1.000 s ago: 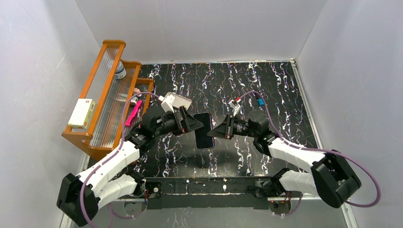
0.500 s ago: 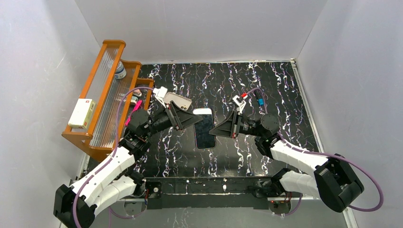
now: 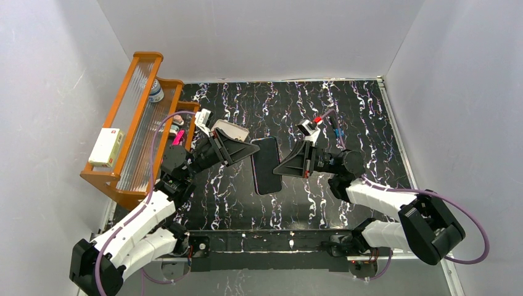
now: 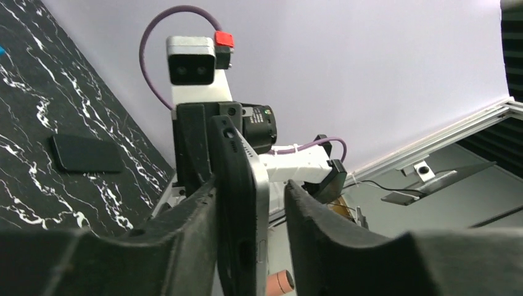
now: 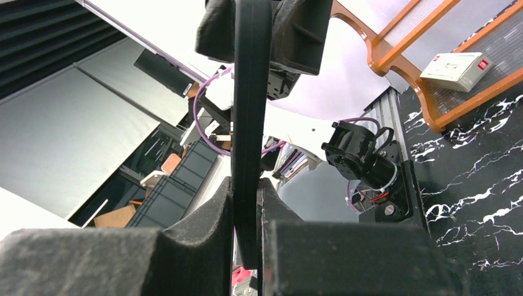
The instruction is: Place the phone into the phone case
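The phone (image 3: pixel 266 165), a flat black slab with a silver rim, hangs above the table's middle between both grippers. My right gripper (image 3: pixel 279 168) is shut on its right edge; the right wrist view shows the phone (image 5: pixel 251 74) edge-on, pinched between the pads of that gripper (image 5: pixel 247 185). My left gripper (image 3: pixel 251 150) straddles the phone's upper left corner. In the left wrist view one finger (image 4: pixel 197 216) lies against the phone (image 4: pixel 243 203) and a gap separates the other finger (image 4: pixel 308 216) from it. The pale phone case (image 3: pixel 232 131) lies on the table just behind the left gripper.
An orange wooden rack (image 3: pixel 132 68) stands along the left wall, holding a white box (image 3: pixel 106 147), a bottle (image 3: pixel 156 91) and a pink item (image 3: pixel 174 140). A small blue item (image 3: pixel 334 131) lies beyond the right arm. A flat black slab (image 4: pixel 86 153) rests on the table.
My left gripper's jaws have narrowed around the phone's corner, and the left arm has moved up. The phone has turned slightly while the right gripper kept its hold.
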Robot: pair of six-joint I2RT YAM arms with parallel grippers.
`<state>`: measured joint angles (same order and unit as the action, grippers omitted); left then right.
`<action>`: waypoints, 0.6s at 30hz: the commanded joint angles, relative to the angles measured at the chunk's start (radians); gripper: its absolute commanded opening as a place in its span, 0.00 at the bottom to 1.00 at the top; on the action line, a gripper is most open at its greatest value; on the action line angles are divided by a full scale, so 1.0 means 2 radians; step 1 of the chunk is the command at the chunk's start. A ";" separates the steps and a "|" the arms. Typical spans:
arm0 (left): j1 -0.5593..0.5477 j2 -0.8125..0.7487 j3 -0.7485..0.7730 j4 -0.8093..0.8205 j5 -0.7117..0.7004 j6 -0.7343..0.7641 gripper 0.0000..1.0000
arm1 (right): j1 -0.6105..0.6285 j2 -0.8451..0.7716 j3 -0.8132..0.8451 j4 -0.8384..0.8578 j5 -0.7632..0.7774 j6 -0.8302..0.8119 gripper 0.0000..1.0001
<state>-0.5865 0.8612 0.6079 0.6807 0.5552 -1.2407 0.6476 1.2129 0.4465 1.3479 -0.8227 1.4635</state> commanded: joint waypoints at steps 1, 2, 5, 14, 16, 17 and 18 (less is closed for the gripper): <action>0.001 0.003 0.001 0.048 -0.014 -0.026 0.33 | -0.003 -0.002 0.023 0.054 -0.006 0.009 0.05; 0.001 0.007 0.001 0.048 -0.015 -0.028 0.28 | -0.003 -0.004 0.024 0.040 -0.008 0.002 0.07; 0.001 0.012 -0.005 0.043 -0.019 -0.030 0.13 | -0.003 -0.021 0.025 -0.045 -0.001 -0.032 0.15; 0.001 -0.006 0.018 -0.125 -0.061 0.061 0.00 | -0.003 -0.050 0.036 -0.164 0.023 -0.093 0.32; 0.001 -0.009 0.027 -0.155 -0.071 0.074 0.00 | -0.003 -0.049 0.037 -0.186 0.030 -0.100 0.35; 0.001 -0.008 0.034 -0.163 -0.072 0.078 0.00 | -0.003 -0.048 0.038 -0.194 0.033 -0.102 0.36; 0.001 -0.006 0.039 -0.171 -0.072 0.081 0.00 | -0.003 -0.046 0.038 -0.198 0.036 -0.103 0.36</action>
<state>-0.5804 0.8753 0.6106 0.4549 0.4480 -1.1610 0.6380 1.1393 0.4622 0.9936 -0.7979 1.3056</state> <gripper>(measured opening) 0.120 0.350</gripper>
